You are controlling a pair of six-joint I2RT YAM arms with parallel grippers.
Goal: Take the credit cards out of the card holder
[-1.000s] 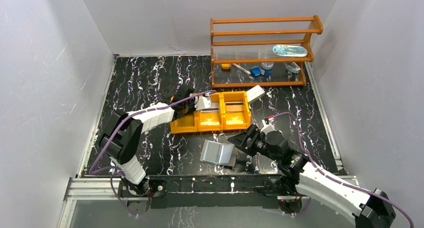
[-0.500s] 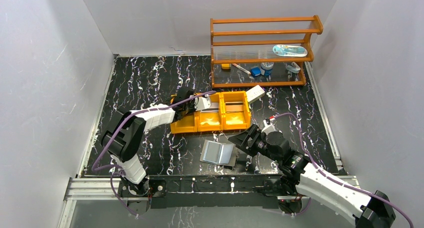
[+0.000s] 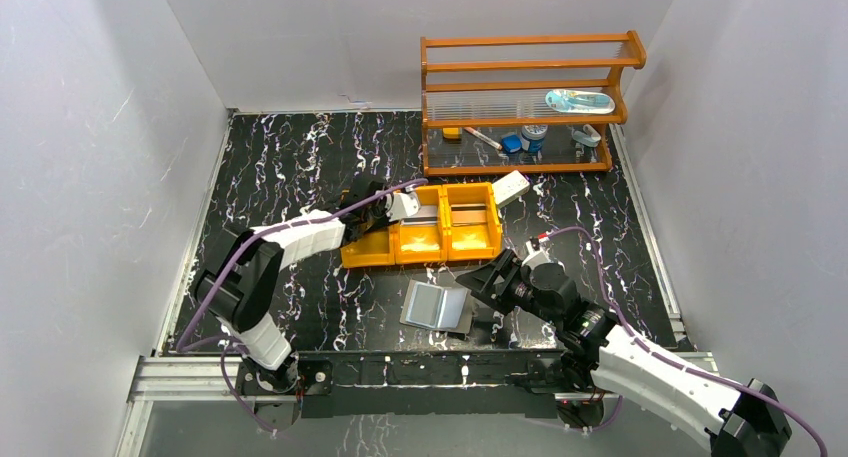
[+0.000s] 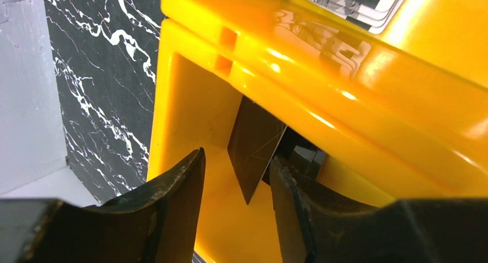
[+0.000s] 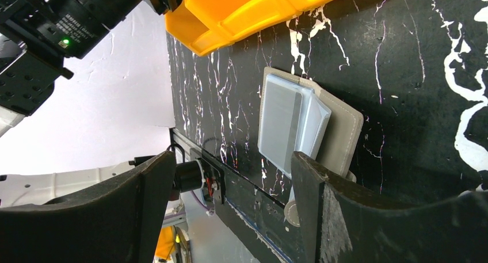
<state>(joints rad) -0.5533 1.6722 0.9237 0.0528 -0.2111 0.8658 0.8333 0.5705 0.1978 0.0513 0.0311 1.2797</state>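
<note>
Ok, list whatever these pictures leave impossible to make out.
Thin dark card: left wrist view, one edge runs behind a finger of the left pincer; contact unclear.
Stacked pale cards in the orange plastic tray: left wrist view, cut by the top edge; count unknown.
Grey folding card holder: right wrist view, pocket contents unreadable; one corner behind a finger of the right pincer.
Small items on the wooden shelf: top view, too small.

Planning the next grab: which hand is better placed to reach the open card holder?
Right. The right hand hangs open beside the card holder; the left hand is at the orange tray, a dark card between its jaws.
</note>
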